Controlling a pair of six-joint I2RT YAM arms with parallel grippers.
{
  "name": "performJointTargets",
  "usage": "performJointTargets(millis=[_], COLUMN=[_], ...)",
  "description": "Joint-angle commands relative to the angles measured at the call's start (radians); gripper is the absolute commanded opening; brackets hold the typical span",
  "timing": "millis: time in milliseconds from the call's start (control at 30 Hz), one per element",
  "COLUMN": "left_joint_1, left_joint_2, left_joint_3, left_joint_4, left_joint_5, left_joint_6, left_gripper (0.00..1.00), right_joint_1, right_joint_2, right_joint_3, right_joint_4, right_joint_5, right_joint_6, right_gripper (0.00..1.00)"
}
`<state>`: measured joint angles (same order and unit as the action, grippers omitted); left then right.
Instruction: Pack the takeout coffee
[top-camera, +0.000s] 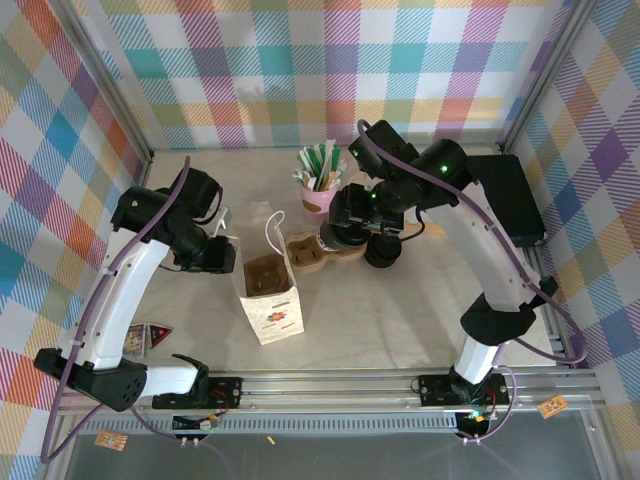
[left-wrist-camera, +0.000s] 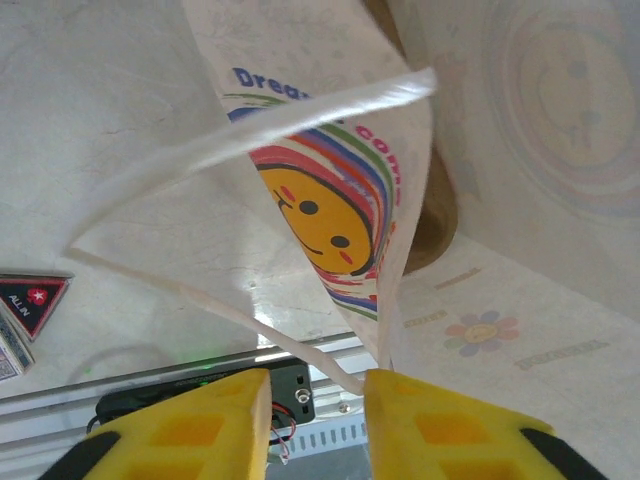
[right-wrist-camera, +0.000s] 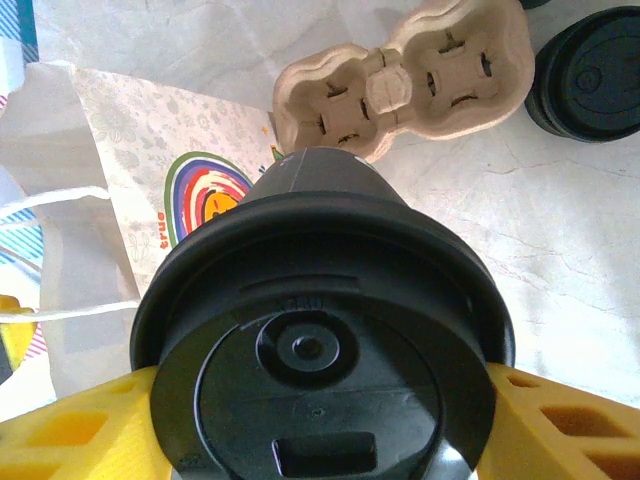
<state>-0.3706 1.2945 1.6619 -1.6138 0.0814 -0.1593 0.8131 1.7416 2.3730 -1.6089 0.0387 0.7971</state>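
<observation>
Takeout coffee (right-wrist-camera: 330, 190) has dark sides under round black lid (right-wrist-camera: 320, 390).

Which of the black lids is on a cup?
The lid capping the dark cup held in the right end effector; the other lids lie in a bare stack beside the cardboard cup carrier.

The bag (top-camera: 268, 290) stands open-mouthed on the worktop (top-camera: 390, 320), and I see clear air straight above that mouth. The left arm (top-camera: 150, 260) crowds its left side, and a bag handle (left-wrist-camera: 250, 140) arches across in front of the left fingers (left-wrist-camera: 210, 420). Just right of the bag, a cardboard cup carrier (top-camera: 322, 250) blocks the way, with a stack of lids (top-camera: 383, 250) beside it. Nearer me, the worktop right of the bag lies open.
</observation>
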Motion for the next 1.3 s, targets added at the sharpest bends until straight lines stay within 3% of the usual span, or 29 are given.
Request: performJointTargets(millis=[0,300,533,733,900,1067,1267], left_joint_1=[0.001,0.001,0.001,0.002,0.001,0.001,0.001], left_joint_2=[0.012,0.042,0.066,0.071,0.094,0.107,0.126], left_joint_3=[0.053,0.149,0.115,0.078,0.068,0.090,0.187], left_joint_4=[-0.067,-0.104,-0.116,-0.122,-0.124,-0.140,-0.178], left_joint_5=[0.007,0.060,-0.027,-0.007,0.003,-0.019,-0.071], left_joint_6=[-0.026,-0.066,-0.084,-0.082,-0.074,-0.060,-0.060], left_gripper=[0.37,0.39,0.38,0.36,0.26,0.01,0.00], right_joint_1=[0.008,0.008,0.008,0.008,0.008,0.007,0.008], right_joint_2=[-0.030,-0.041,-0.037,-0.024,-0.012,0.003,0.014], right_joint_3=[0.004,-0.008,0.000,0.023,0.041,0.064,0.091], right_joint_4=[-0.174,-0.174,-0.169,-0.164,-0.150,-0.135,-0.103], right_joint_5=[-0.019,-0.025,-0.032,-0.033,-0.037,-0.040,-0.039], right_joint_6=[0.000,-0.007,-0.012,-0.011,-0.009,-0.004,0.008], right_gripper=[0.34,0.34,0.34,0.34,0.34,0.34,0.34])
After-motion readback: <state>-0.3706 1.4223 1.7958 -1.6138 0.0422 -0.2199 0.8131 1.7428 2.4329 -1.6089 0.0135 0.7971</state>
